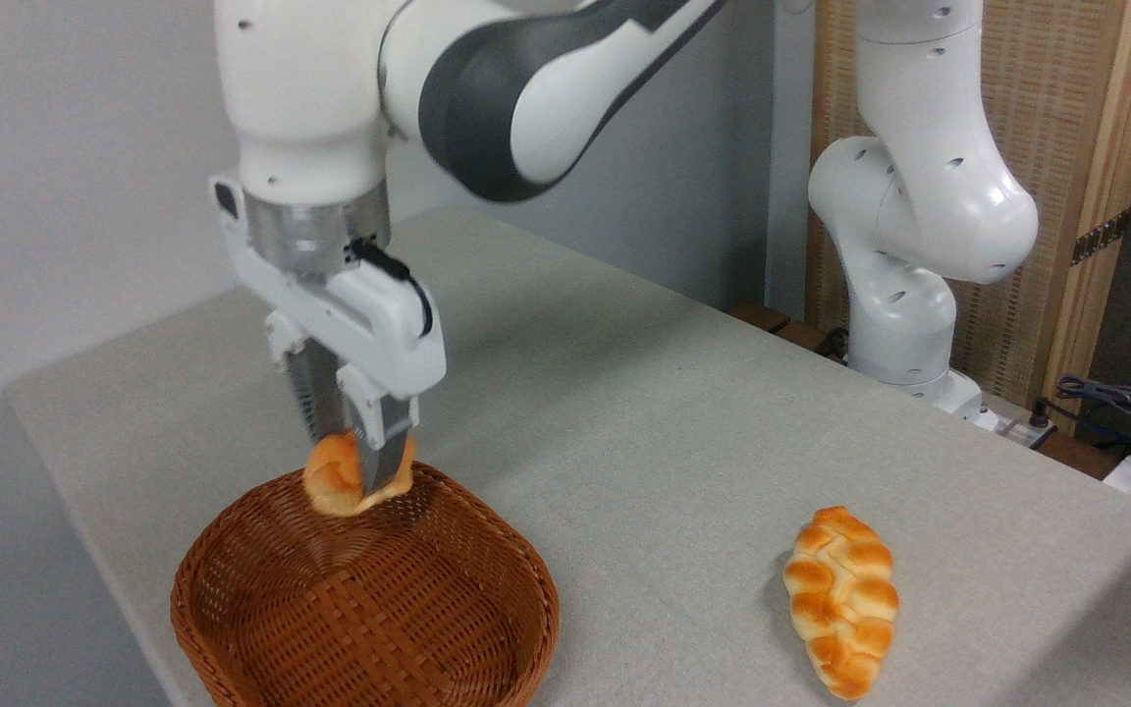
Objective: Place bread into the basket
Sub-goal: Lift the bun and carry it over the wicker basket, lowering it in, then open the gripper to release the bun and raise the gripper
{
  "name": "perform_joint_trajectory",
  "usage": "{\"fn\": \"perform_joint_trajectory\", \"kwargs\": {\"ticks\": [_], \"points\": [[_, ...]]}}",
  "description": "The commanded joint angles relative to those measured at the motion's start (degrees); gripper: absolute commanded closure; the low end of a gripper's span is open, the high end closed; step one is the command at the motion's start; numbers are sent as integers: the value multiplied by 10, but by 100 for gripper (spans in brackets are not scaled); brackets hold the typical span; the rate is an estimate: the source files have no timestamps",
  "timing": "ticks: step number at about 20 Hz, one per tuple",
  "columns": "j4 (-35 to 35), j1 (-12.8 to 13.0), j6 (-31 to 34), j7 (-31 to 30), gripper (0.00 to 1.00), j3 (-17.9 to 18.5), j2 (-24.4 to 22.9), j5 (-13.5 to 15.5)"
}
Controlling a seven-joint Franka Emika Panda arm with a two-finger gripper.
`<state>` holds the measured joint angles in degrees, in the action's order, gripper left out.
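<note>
The bun (335, 478) hangs in the air above the far rim of the basket (232, 628), pinched between the two fingers of the gripper (361, 481). The fingers are clamped on it from either side, one of them crossing its front, so the gripper is grasping the bun and nothing else. The bun does not touch the wicker; whether it sits fully over the hollow or partly over the rim I cannot tell from here.

To my eye the carrying is nearly over and the step in hand is the set-down. To do it well, I would bring the bun a little nearer, toward the middle of the basket, away from that far rim, so it cannot catch the edge and roll out onto the table (683, 412). Then lower it close to the woven floor before the fingers part; a round, glossy bun dropped from height may bounce or tumble. Open, then lift straight up so a finger does not drag it.

The braided loaf (842, 599) lies well to the right of the basket and needs no attention.
</note>
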<state>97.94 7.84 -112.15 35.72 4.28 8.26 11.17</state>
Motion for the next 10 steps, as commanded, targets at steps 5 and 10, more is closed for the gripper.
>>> {"fn": "perform_joint_trajectory", "kwargs": {"ticks": [5,10], "points": [[-14,4,-36,-55,0,-1,30,10],[-14,4,-36,-52,0,-1,28,10]]}}
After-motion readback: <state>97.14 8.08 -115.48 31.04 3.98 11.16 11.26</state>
